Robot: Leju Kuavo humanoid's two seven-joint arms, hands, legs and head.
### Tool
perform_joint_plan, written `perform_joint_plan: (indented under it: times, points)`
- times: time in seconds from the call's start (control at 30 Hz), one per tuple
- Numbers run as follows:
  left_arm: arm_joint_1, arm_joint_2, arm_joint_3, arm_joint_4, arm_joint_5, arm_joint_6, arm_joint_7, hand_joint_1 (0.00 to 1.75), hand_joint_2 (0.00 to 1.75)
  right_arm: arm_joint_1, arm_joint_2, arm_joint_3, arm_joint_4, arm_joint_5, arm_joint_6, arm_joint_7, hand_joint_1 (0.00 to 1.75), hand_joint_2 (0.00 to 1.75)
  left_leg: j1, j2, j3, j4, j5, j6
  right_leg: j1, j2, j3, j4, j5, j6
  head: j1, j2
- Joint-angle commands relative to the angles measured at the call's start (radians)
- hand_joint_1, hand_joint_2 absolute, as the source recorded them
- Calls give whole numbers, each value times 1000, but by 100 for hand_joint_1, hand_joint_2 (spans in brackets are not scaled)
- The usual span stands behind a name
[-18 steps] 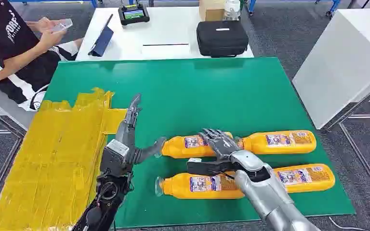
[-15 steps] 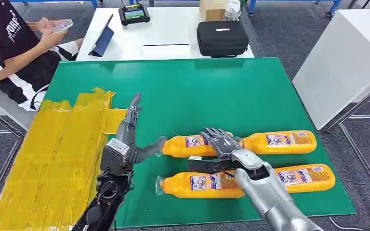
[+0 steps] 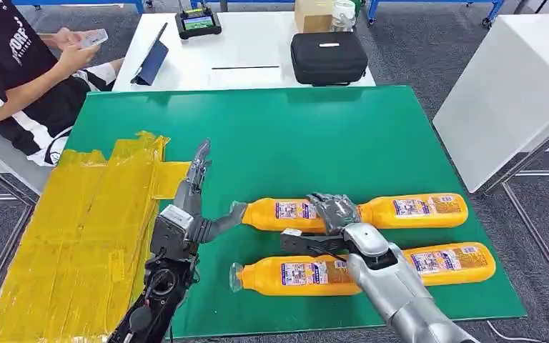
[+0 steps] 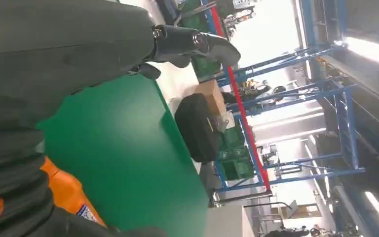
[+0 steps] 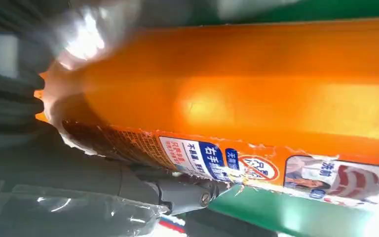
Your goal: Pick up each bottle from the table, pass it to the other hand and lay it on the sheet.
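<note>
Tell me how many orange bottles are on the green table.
4, in two rows of two. Far row: left bottle under the right hand, right bottle. Near row: left bottle, right bottle. None seems hidden.

bottle [image 5: 256, 89] ends beyond frame edges

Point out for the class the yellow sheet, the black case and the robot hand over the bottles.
yellow sheet [image 3: 78, 236], head view, middle.
black case [image 3: 328, 57], head view, top face.
right robot hand [image 3: 334, 213], head view, back of the hand.
</note>
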Motion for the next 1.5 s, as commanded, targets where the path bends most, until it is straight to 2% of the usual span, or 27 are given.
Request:
perform_joint_plan:
  times: [0.03, 0.07, 0.13, 0.17, 0.2, 0.3, 0.33, 0.4, 0.43, 0.47, 0.5, 0.53, 0.73, 0.97, 1.03, 1.17, 1.23, 1.27, 1.3, 1.33, 1.5]
  points:
    - [-6, 22, -9, 35, 1, -4, -3, 0, 175, 68, -10, -38, -44, 25, -96, -46, 171, 175, 1, -2, 5, -2, -2, -3, 0, 0, 7, -3, -2, -2, 0, 0]
    - [-2, 23, -8, 28, 1, -5, -3, 0, 175, 80, -10, -54, -79, 26, -124, -57, 168, 175, 0, -1, 3, -1, -1, -2, 0, 0, 4, -2, -1, -1, 0, 0]
    - [2, 25, -7, 16, 0, -6, -5, 0, 175, 106, -2, -96, -143, -7, -180, -111, 175, 175, 0, -1, 2, -1, -1, -2, 0, -1, 3, -1, -1, -1, 0, 0]
    - [3, 27, -8, 12, 0, -7, -5, 0, 175, 134, 9, -136, -200, -115, -186, -208, 175, 175, 0, -1, 0, -1, -1, -1, 0, 0, 2, -1, -1, -1, 0, 0]
    - [2, 28, -9, 10, 0, -8, -6, 0, 175, 148, 14, -159, -231, -162, -194, -238, 175, 175, 0, -1, 4, -1, -3, -3, 0, 1, 5, -1, -3, -2, 0, 0]
    - [3, 44, -29, -13, -34, -7, -14, 0, 175, 214, 60, -280, -376, -410, -239, -367, 175, 175, 0, 0, -2, 0, -2, -2, 0, 1, -1, 1, -2, -2, 0, 0]
    - [6, 48, -35, -29, -43, -12, -7, 0, 175, 239, 93, -348, -418, -518, -257, -365, 175, 175, 0, 1, -5, 0, -2, -2, 0, 2, -4, 1, -1, -1, 0, 0]
    - [10, 50, -43, -47, -50, -20, 4, 0, 175, 250, 104, -378, -440, -564, -266, -360, 175, 175, 0, 0, -5, 0, -2, -2, 0, 1, -4, 1, -2, -2, 0, 0]
    - [8, 54, -51, -60, -52, -31, 12, 0, 175, 258, 119, -409, -456, -633, -265, -367, 175, 175, 0, -1, -7, 0, -1, -2, 0, 0, -6, 1, -2, -1, 0, 0]
    - [5, 55, -58, -71, -50, -42, 17, 0, 175, 265, 130, -436, -468, -702, -268, -384, 175, 175, 0, -1, -1, 0, -5, -4, 0, 1, 1, 1, -5, -3, 0, 0]
    - [4, 57, -62, -77, -47, -48, 21, 0, 175, 268, 137, -448, -475, -735, -270, -395, 175, 175, 0, -1, -7, 0, -1, -1, 0, 0, -6, 1, -2, -1, 0, 0]
    - [3, 58, -71, -101, -24, -72, 27, 0, 175, 275, 143, -465, -486, -795, -269, -410, 175, 175, 0, -1, -5, 1, -3, -2, 0, 0, -3, 1, -3, -1, 0, 0]
    - [19, 80, -105, -217, 59, -125, 17, 0, 175, 276, 150, -471, -500, -938, -274, -442, 175, 175, 0, 1, -9, 0, -2, -2, 0, 1, -7, 1, -2, -1, 0, 0]
    - [17, 82, -108, -229, 63, -129, 20, 0, 175, 274, 149, -466, -499, -952, -270, -442, 175, 175, 0, 0, -9, -1, -2, -2, 0, 1, -7, 0, -1, -1, 0, 0]
    - [17, 82, -108, -229, 63, -129, 20, 0, 175, 274, 149, -466, -499, -952, -270, -442, 175, 175, 0, 1, -4, 0, -4, -3, 0, 3, -2, 0, -3, -2, 0, 0]
    - [12, 86, -114, -221, 69, -141, 22, 0, 175, 273, 145, -457, -495, -965, -263, -443, 175, 175, 0, 0, -8, -1, -2, -2, 0, 1, -6, 0, -2, -1, 0, 0]
    - [4, 92, -125, -216, 107, -187, 36, 0, 175, 268, 146, -428, -485, -982, -238, -449, 175, 175, 0, 0, -10, -1, -1, -1, 0, 1, -8, 0, -1, -1, 0, 0]
    - [2, 93, -127, -214, 116, -198, 39, 0, 175, 266, 149, -419, -481, -981, -235, -449, 175, 175, 0, 1, -3, 0, -4, -3, 0, 3, -1, -1, -4, -2, 0, 0]
    - [-3, 93, -132, -206, 138, -224, 44, 0, 175, 260, 152, -393, -471, -977, -223, -453, 175, 175, 0, 1, -9, -1, -1, -2, 0, 1, -7, 0, -1, -1, 0, 0]
    - [-8, 92, -132, -201, 146, -232, 46, 0, 175, 253, 154, -361, -456, -973, -211, -457, 175, 175, 0, 2, -6, 0, -3, -2, 0, 3, -4, 0, -2, -2, 0, 0]
    - [-26, 87, -131, -176, 146, -230, 48, 0, 175, 230, 164, -216, -396, -888, -209, -485, 175, 175, 0, 2, -9, -1, -1, -2, 0, 3, -8, 0, 0, -1, 0, 0]
